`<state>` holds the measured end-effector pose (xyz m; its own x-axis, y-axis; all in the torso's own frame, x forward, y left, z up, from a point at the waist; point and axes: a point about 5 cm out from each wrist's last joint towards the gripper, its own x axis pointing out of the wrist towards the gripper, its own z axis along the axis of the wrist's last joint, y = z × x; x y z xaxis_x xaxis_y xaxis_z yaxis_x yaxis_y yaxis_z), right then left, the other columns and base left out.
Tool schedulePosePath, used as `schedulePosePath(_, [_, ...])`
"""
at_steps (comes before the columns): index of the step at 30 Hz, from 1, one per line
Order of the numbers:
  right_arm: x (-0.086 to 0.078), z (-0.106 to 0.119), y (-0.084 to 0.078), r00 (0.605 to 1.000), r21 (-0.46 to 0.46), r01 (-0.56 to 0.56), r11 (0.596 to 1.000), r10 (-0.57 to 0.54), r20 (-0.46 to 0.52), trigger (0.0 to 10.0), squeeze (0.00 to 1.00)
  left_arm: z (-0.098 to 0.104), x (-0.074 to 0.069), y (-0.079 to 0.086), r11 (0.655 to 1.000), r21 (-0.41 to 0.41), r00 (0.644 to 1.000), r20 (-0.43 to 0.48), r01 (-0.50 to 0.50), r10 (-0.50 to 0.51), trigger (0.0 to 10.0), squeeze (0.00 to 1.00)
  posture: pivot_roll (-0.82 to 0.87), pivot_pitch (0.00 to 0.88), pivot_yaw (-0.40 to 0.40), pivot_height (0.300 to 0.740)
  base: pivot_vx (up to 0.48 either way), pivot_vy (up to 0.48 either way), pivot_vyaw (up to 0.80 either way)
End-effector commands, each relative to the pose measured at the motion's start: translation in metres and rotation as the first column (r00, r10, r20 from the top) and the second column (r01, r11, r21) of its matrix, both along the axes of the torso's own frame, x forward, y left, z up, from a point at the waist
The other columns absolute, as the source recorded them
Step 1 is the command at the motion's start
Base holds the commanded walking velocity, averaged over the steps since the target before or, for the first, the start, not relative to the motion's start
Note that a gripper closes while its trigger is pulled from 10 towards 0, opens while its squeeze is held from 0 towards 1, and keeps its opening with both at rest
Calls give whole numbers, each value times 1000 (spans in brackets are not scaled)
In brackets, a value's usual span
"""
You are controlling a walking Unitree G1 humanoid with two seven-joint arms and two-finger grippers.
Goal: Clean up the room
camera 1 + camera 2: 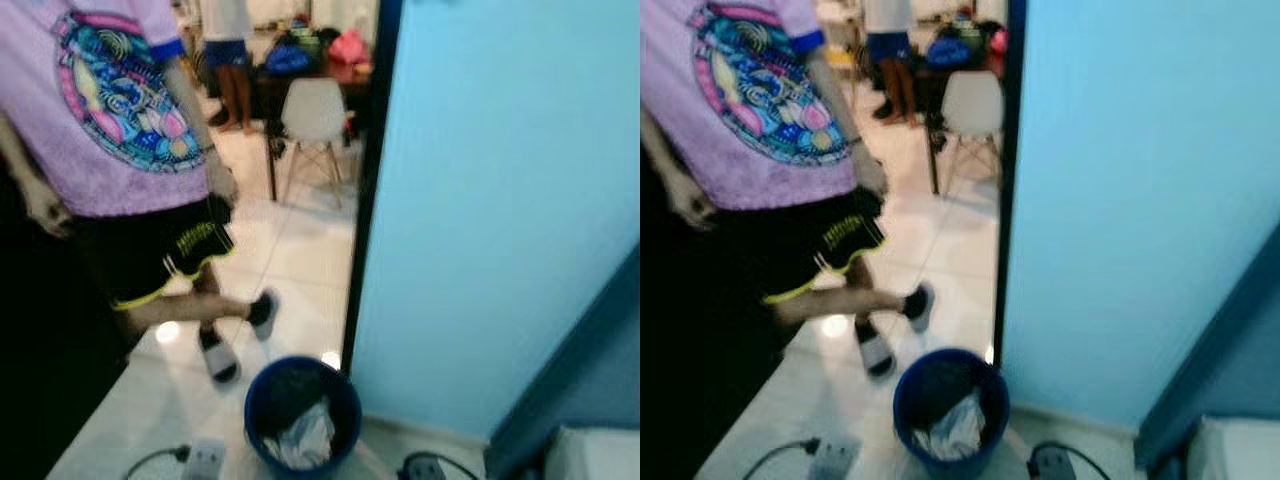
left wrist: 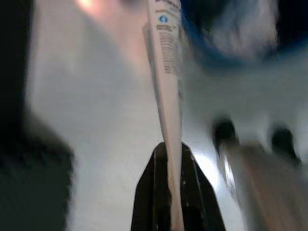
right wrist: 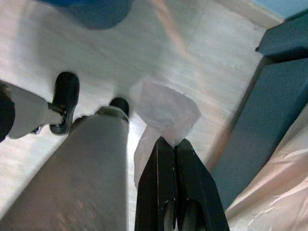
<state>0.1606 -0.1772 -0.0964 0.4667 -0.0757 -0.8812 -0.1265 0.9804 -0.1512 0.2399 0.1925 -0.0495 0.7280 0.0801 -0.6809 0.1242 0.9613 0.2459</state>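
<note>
Clamped between the two black fingers of the left gripper [image 2: 174, 159] is a long white plastic wrapper, folded flat, with small blue print [image 2: 168, 72], held by one end so that its body runs out along the fingers toward a round dark-blue plastic waste bin [image 1: 302, 412]. In the left wrist view the bin's blue rim and the pale crumpled contents appear blurred beyond the wrapper's far end. The right gripper [image 3: 174, 144] is pinched tight on a crumpled white tissue or thin paper sheet [image 3: 166, 113], which fans out past the fingertips above a pale tiled floor [image 3: 96, 53]; beside it stand the robot's own grey legs and black feet [image 3: 65, 98], and a dark teal slab of furniture [image 3: 260, 125] edges that view.

From the head camera, the bin stands on the floor just beside the foot of a light-blue wall panel [image 1: 500, 200], already holding some white crumpled rubbish [image 1: 305, 440] (paper or plastic, too blurred to tell). Black cables and the robot's own two arms show at either side of the bin. Near the bin, a person in a lilac printed T-shirt and black shorts with yellow trim [image 1: 130, 130] is mid-stride in slide sandals. Farther back are a white moulded chair [image 1: 315, 115], a dark table heaped with bags [image 1: 310, 55], and a second person's legs [image 1: 235, 85].
</note>
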Motion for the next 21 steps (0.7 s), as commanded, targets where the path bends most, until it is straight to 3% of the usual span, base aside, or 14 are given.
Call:
schedulePosePath(1, [-13, -5, -4, 998, -11, 41, 999, -42, -50, 10000, 0, 22, 28, -11, 996, 10, 988, 124, 90, -90, 10000, 0, -48, 29, -18, 735, 0, 0, -775])
schedulePosePath(2, [-13, -5, -4, 998, -11, 41, 999, -42, -50, 10000, 0, 22, 28, -11, 996, 10, 988, 124, 90, -90, 10000, 0, -48, 29, -18, 735, 0, 0, -775])
schedulePosePath(3, [-13, -5, -5, 997, -9, 47, 999, -47, -53, 10000, 0, 32, 40, -15, 991, 43, 977, 169, 126, -132, 10000, 0, -53, 30, -18, 735, 0, 0, -788])
schedulePosePath(4, [-13, -5, -5, 997, -9, 47, 999, -47, -53, 10000, 0, 32, 40, -15, 991, 43, 977, 169, 126, -132, 10000, 0, -53, 30, -18, 735, 0, 0, -788])
schedulePosePath(6, [-14, -5, -5, 997, -5, 51, 999, -51, -55, 10000, 0, 47, 56, -18, 987, 83, 961, 233, 137, -153, 10000, 0, -63, 34, -16, 735, 0, 0, -788])
schedulePosePath(12, [-16, -6, -6, 997, -3, 54, 999, -54, -58, 10000, 0, 56, 66, -21, 988, 81, 954, 260, 131, -148, 10000, 0, -73, 40, -13, 735, 0, 0, -788])
schedulePosePath(18, [-18, -6, -6, 997, 1, 59, 998, -59, -50, 10000, 0, 48, 60, -24, 994, 12, 973, 200, 113, -113, 10000, 0, -81, 51, -12, 735, 0, 0, -131])
schedulePosePath(21, [-18, -6, -6, 998, 9, 50, 999, -50, -48, 10000, 0, 31, 43, -18, 999, -29, 992, 119, 35, -31, 10000, 0, -79, 57, -12, 735, 0, 0, 0])
